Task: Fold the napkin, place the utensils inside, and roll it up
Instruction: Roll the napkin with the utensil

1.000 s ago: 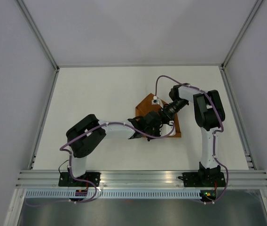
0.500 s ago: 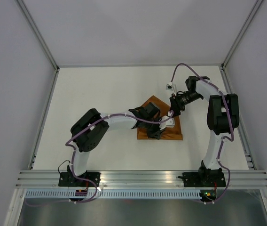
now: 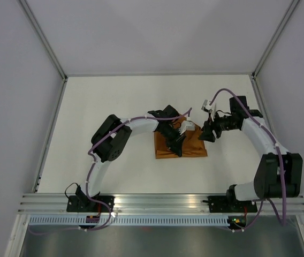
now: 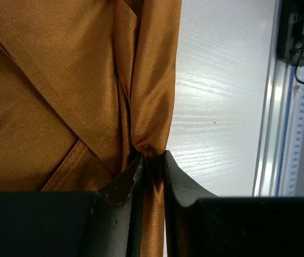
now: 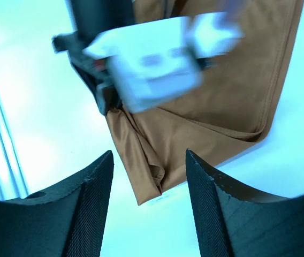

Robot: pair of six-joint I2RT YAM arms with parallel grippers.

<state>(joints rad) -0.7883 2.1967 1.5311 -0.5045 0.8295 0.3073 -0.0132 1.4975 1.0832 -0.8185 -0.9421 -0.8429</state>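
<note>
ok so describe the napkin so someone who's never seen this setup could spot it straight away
On the white table, just right of its middle, where the left arm and right arm meet. The napkin is the folded rust-brown cloth lying there, a bunched edge pinched in the left tool. It is the only brown, soft thing there; its neighbours are black-and-white arms.

The left gripper (image 3: 174, 143) crowds the napkin (image 3: 195, 149) from the left; the table (image 3: 179, 176) on its near side lies open.
</note>
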